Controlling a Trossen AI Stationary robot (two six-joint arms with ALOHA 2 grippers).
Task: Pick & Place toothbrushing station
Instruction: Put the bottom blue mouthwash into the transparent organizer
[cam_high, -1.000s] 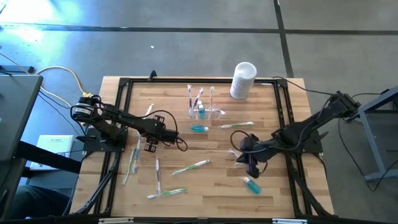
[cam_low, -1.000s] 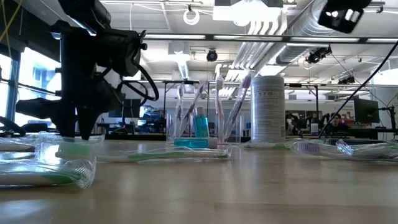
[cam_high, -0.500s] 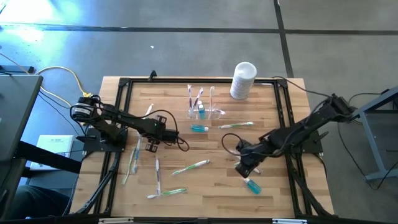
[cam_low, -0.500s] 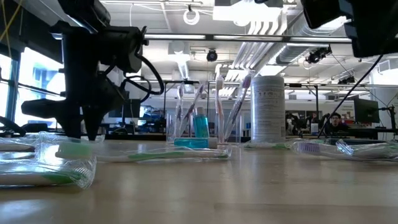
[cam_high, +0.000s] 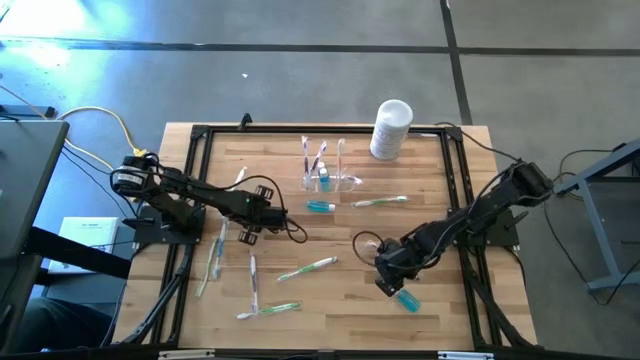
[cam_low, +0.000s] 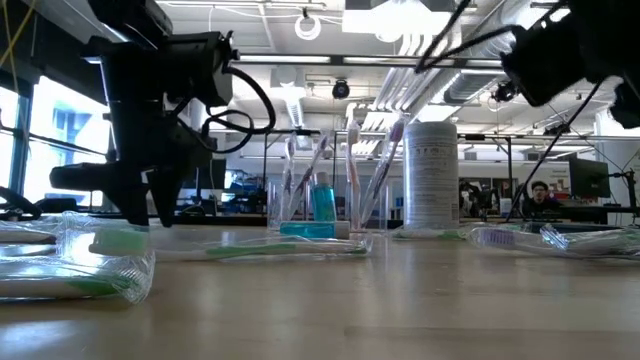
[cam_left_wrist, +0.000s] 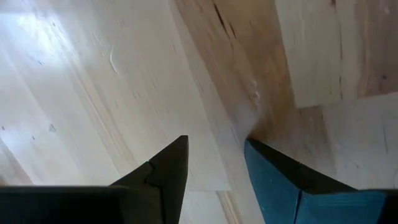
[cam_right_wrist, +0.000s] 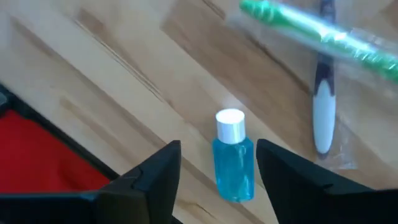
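Fingers (cam_right_wrist: 163, 169) (right wrist view) straddle blue bottle (cam_right_wrist: 234, 157).

The toothbrushing station (cam_high: 322, 168) is a small clear plastic holder with upright compartments, standing upright on the table (cam_high: 330, 300) near the middle of its far edge. Toothbrushes stand slanted in its compartments, and a small bottle of blue liquid sits inside among them. In the low view it (cam_low: 325, 205) stands free, untouched by either arm
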